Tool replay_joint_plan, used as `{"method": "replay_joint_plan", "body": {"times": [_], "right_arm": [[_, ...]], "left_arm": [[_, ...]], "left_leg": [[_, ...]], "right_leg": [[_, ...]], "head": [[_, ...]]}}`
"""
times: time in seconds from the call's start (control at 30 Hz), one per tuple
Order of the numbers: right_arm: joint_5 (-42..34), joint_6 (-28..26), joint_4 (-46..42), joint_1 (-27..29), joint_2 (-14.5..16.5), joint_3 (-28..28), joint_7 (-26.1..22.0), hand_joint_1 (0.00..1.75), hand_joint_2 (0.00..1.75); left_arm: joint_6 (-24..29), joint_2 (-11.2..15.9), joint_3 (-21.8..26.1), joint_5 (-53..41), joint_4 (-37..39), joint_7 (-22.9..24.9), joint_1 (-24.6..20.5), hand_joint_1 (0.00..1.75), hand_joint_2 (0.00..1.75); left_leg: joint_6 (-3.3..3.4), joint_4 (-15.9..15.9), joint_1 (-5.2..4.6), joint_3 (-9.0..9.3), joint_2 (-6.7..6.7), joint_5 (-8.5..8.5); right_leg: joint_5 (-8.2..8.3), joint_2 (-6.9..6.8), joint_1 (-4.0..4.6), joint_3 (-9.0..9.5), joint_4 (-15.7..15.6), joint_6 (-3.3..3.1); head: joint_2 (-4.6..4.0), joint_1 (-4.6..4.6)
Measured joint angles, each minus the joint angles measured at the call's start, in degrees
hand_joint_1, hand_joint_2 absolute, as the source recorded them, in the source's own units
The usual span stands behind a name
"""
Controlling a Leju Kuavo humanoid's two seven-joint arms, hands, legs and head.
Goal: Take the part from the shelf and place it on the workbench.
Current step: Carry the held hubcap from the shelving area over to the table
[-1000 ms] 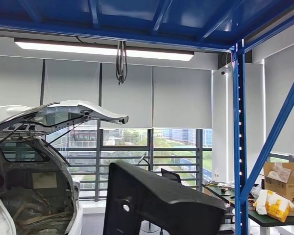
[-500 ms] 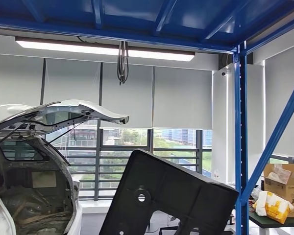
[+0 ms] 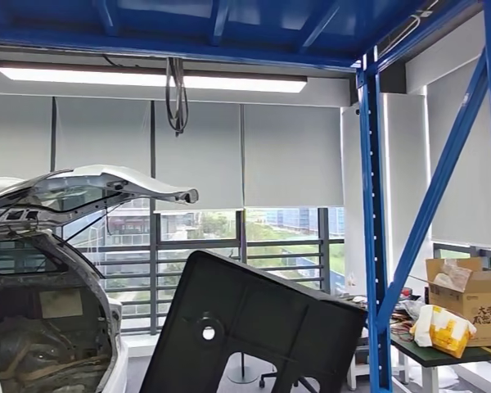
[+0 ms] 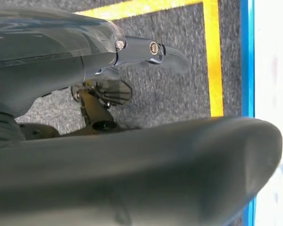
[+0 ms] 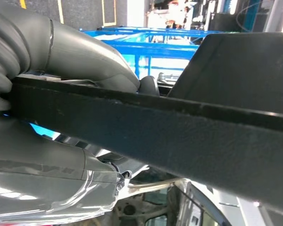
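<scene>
The part is a large black flat panel (image 3: 255,332) with a round hole, tilted up at the bottom middle of the head view. In the right wrist view my right hand (image 5: 44,108) grips the panel's edge (image 5: 190,136), grey fingers over one face and the thumb under the other. In the left wrist view I see the thick rounded thumb of my left hand (image 4: 62,56), whose fingers stretch out beside it above the floor. The workbench (image 3: 431,355), with a dark top, stands at the far right, behind the blue rack post.
A white car (image 3: 45,319) with its tailgate raised fills the left. A blue rack post (image 3: 371,246) and diagonal brace rise on the right. A cardboard box (image 3: 475,295) and a yellow-white package (image 3: 442,329) sit on the bench. Yellow floor tape (image 4: 213,56) lies below.
The panel has tipped up from nearly flat to show its face with the hole. The whole picture has slid left, so the camera has turned right.
</scene>
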Motion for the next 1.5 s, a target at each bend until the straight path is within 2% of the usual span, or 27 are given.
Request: {"method": "replay_joint_plan", "body": {"times": [0.07, 0.1, 0.13, 0.17, 0.2, 0.27, 0.3, 0.43, 0.5, 0.57, 0.6, 0.63, 0.67, 0.7, 0.77, 0.83, 0.87, 0.97, 1.03, 1.1, 1.13, 1.17, 1.2, 1.27, 1.33, 1.43, 1.5], "right_arm": [[-0.1, -0.1, 0.2, -0.3, 0.0, 0.3, 0.0, 1.75, 1.75], [-0.2, -0.1, 0.4, -0.3, 0.0, 0.4, 0.0, 1.75, 1.75], [-0.2, -0.2, 0.5, -0.2, -0.1, 0.5, 0.0, 1.75, 1.75], [-0.3, -0.2, 0.7, -0.2, -0.1, 0.6, 0.0, 1.75, 1.75], [-0.3, -0.2, 0.8, -0.2, -0.1, 0.7, 0.0, 1.75, 1.75], [-0.4, -0.2, 0.9, -0.3, -0.2, 0.8, -0.1, 1.75, 1.75], [-0.4, -0.2, 0.9, -0.4, -0.2, 0.9, -0.1, 1.75, 1.75], [-0.4, -0.3, 1.3, -0.5, -0.3, 1.2, -0.1, 1.75, 1.75], [-0.5, -0.4, 1.5, -0.7, -0.4, 1.3, -0.1, 1.75, 1.75], [-0.5, -0.4, 1.8, -0.9, -0.5, 1.4, -0.1, 1.75, 1.75], [-0.5, -0.4, 2.0, -0.8, -0.6, 1.5, -0.1, 1.75, 1.75], [-0.5, -0.4, 2.2, -0.8, -0.7, 1.6, -0.1, 1.75, 1.75], [-0.5, -0.4, 2.5, -0.8, -0.8, 1.6, -0.1, 1.75, 1.75], [-0.5, -0.5, 2.6, -0.8, -0.8, 1.6, -0.1, 1.75, 1.75], [-0.5, -0.5, 2.8, -1.1, -0.8, 1.7, -0.1, 1.75, 1.75], [-0.5, -0.5, 2.8, -1.4, -0.7, 1.7, -0.1, 1.75, 1.75], [-0.5, -0.5, 2.8, -1.5, -0.7, 1.7, -0.1, 1.75, 1.75], [-0.5, -0.5, 3.0, -1.6, -0.6, 1.7, -0.1, 1.75, 1.75], [-0.6, -0.5, 3.1, -1.8, -0.4, 1.7, -0.2, 1.75, 1.75], [-0.6, -0.5, 3.4, -1.7, -0.2, 1.8, -0.3, 1.75, 1.75], [-0.7, -0.5, 3.5, -1.6, -0.2, 1.9, -0.3, 1.75, 1.75], [-0.7, -0.5, 3.7, -1.5, -0.2, 1.9, -0.3, 1.75, 1.75], [-0.7, -0.5, 3.8, -1.4, -0.2, 2.0, -0.3, 1.75, 1.75], [-0.8, -0.5, 3.8, -1.3, -0.1, 2.1, -0.5, 1.75, 1.75], [-0.9, -0.4, 3.8, -1.3, 0.1, 2.1, -0.7, 1.75, 1.75], [-1.0, -0.2, 3.9, -1.2, 0.3, 2.1, -1.0, 1.75, 1.75], [-1.0, -0.1, 3.9, -1.2, 0.4, 2.1, -1.1, 1.75, 1.75]], "left_arm": [[0.2, 0.1, 0.3, -0.1, 0.0, 0.2, 0.2, 0.0, 1.75], [0.2, 0.2, 0.5, -0.1, 0.0, 0.3, 0.5, 0.0, 1.75], [0.3, 0.4, 0.6, -0.1, 0.0, 0.4, 0.7, 0.0, 1.75], [0.3, 0.5, 0.7, -0.1, 0.0, 0.5, 0.9, 0.0, 1.75], [0.3, 0.6, 0.7, -0.1, 0.0, 0.5, 1.1, 0.0, 1.75], [0.3, 0.8, 0.8, -0.1, 0.0, 0.5, 1.1, 0.0, 1.75], [0.3, 0.8, 0.8, -0.1, 0.0, 0.5, 1.1, 0.0, 1.75], [0.4, 0.9, 0.8, -0.2, 0.0, 0.8, 1.2, 0.0, 1.75], [0.4, 1.0, 0.9, -0.2, 0.0, 0.9, 1.2, 0.0, 1.75], [0.4, 1.0, 0.9, -0.3, 0.0, 1.0, 1.1, 0.0, 1.75], [0.4, 1.0, 0.9, -0.4, 0.0, 1.1, 1.2, 0.0, 1.75], [0.4, 1.0, 1.0, -0.5, 0.0, 1.1, 1.2, 0.0, 1.75], [0.4, 1.0, 1.0, -0.6, 0.0, 1.2, 1.2, 0.0, 1.75], [0.4, 1.0, 1.0, -0.6, 0.0, 1.2, 1.2, 0.0, 1.75], [0.4, 1.0, 1.1, -0.7, 0.0, 1.3, 1.2, 0.0, 1.75], [0.3, 1.0, 1.2, -0.8, 0.0, 1.4, 1.2, 0.0, 1.75], [0.3, 1.0, 1.2, -0.8, 0.0, 1.4, 1.2, 0.0, 1.75], [0.3, 1.0, 1.2, -0.9, 0.0, 1.5, 1.3, 0.0, 1.75], [0.3, 1.1, 1.3, -1.2, 0.0, 1.6, 1.3, 0.0, 1.75], [0.3, 1.1, 1.3, -1.4, 0.0, 1.7, 1.3, 0.0, 1.75], [0.3, 1.1, 1.4, -1.4, 0.0, 1.8, 1.3, 0.0, 1.75], [0.3, 1.1, 1.4, -1.5, 0.0, 1.8, 1.4, 0.0, 1.75], [0.3, 1.1, 1.5, -1.6, 0.0, 1.8, 1.4, 0.0, 1.75], [0.3, 1.2, 1.5, -1.8, 0.0, 1.9, 1.3, 0.0, 1.75], [0.3, 1.3, 1.5, -2.0, 0.0, 2.0, 1.3, 0.0, 1.75], [0.3, 1.5, 1.5, -2.6, 0.0, 2.1, 1.4, 0.0, 1.75], [0.3, 1.7, 1.5, -2.9, 0.0, 2.2, 1.4, 0.0, 1.75]], "left_leg": [[0.24, 8.1, -0.22, -4.66, -0.07, -2.83], [0.35, 11.5, -0.34, -6.93, -0.1, -3.51], [0.52, 13.1, -0.44, -8.42, -0.14, -3.13], [0.74, 12.4, -0.55, -8.84, -0.18, -1.61], [0.99, 9.7, -0.66, -8.19, -0.22, 0.78], [1.43, 2.6, -0.92, -5.75, -0.39, 5.21], [1.55, 0.1, -1.05, -4.81, -0.5, 6.2], [2.21, -1.9, -1.27, -4.27, -0.68, 6.59], [2.74, -2.2, -1.05, -4.24, -0.55, 7.02], [2.95, -2.3, -1.06, -4.29, -0.42, 7.16], [3.02, -2.3, -1.07, -4.34, -0.34, 7.21], [3.07, -2.3, -1.08, -4.39, -0.27, 7.28], [3.09, -2.3, -1.08, -4.45, -0.23, 7.36], [3.08, -2.2, -1.09, -4.47, -0.21, 7.44], [2.87, -2.2, -1.17, -4.51, -0.23, 7.63], [2.37, -2.3, -1.18, -4.63, -0.23, 7.97], [2.05, -2.3, -1.13, -4.7, -0.22, 8.21], [1.18, -2.2, -0.85, -4.97, -0.32, 7.83], [0.91, 1.5, -0.81, -6.38, -0.43, 4.15], [0.63, 8.7, -0.78, -8.6, -0.44, -0.46], [0.48, 11.5, -0.73, -9.17, -0.44, -1.58], [0.3, 12.7, -0.65, -8.97, -0.44, -1.65], [0.13, 11.6, -0.51, -7.7, -0.43, -0.66], [-0.3, 4.6, -0.1, -3.02, -0.46, 2.17], [-0.36, -1.2, 0.0, 0.34, -0.78, 3.31], [0.58, -2.4, -0.31, 0.29, -0.96, 3.61], [1.84, -2.5, -0.38, -0.44, -0.74, 4.41]], "right_leg": [[-0.24, 0.08, 0.28, 0.11, 0.0, -0.46], [-0.34, 0.19, 0.44, 0.19, 0.0, -0.61], [-0.45, 0.35, 0.6, 0.32, 0.0, -0.73], [-0.56, 0.53, 0.72, 0.53, 0.0, -0.81], [-0.7, 0.69, 0.8, 0.8, 0.0, -0.82], [-1.02, 0.92, 0.98, 1.23, 0.1, -0.63], [-1.1, 1.0, 1.04, 1.24, 0.2, -0.44], [-1.1, 0.98, 0.97, 0.85, 0.4, 0.75], [-3.59, 0.7, 0.91, 0.01, 3.0, 1.28], [-7.78, 0.48, 0.72, -2.21, 9.7, 1.69], [-9.33, 0.45, 0.63, -3.31, 13.1, 1.85], [-9.91, 0.42, 0.59, -3.77, 15.2, 1.99], [-9.42, 0.38, 0.56, -3.2, 15.1, 2.09], [-8.07, 0.34, 0.55, -1.59, 12.9, 2.11], [-4.95, 0.29, 0.66, 3.38, 4.6, 1.76], [-3.72, 0.31, 0.98, 6.32, -0.8, 1.19], [-3.75, 0.34, 1.18, 6.61, -1.6, 0.96], [-2.7, 0.12, 1.14, 6.4, -2.5, -0.1], [-1.73, -0.13, 0.91, 5.82, -3.1, -0.84], [-1.03, -0.2, 0.99, 4.78, -3.0, -1.07], [-0.71, -0.23, 1.02, 4.28, -2.9, -1.02], [-0.41, -0.26, 1.01, 3.75, -2.8, -0.92], [-0.14, -0.25, 0.96, 3.22, -2.6, -0.75], [0.18, -0.2, 0.84, 2.1, -1.8, -0.31], [0.48, -0.09, 0.91, 1.03, -0.8, 0.31], [1.32, 0.0, 0.84, 0.14, -0.3, 1.41], [-0.65, -0.08, 0.64, -0.53, 1.3, 1.94]], "head": [[-0.01, 0.01], [-0.01, 0.01], [-0.01, 0.02], [-0.01, 0.02], [-0.01, 0.01], [-0.01, 0.0], [0.01, -0.01], [0.01, -0.02], [0.0, -0.02], [-0.01, -0.02], [-0.01, -0.03], [-0.01, -0.03], [-0.01, -0.03], [-0.01, -0.03], [-0.01, -0.02], [-0.01, -0.02], [-0.01, -0.02], [-0.01, -0.02], [-0.01, -0.02], [-0.01, -0.02], [-0.01, -0.02], [-0.01, -0.02], [-0.01, -0.02], [-0.01, -0.02], [-0.01, -0.04], [-0.01, -0.04], [-0.01, -0.05]]}}
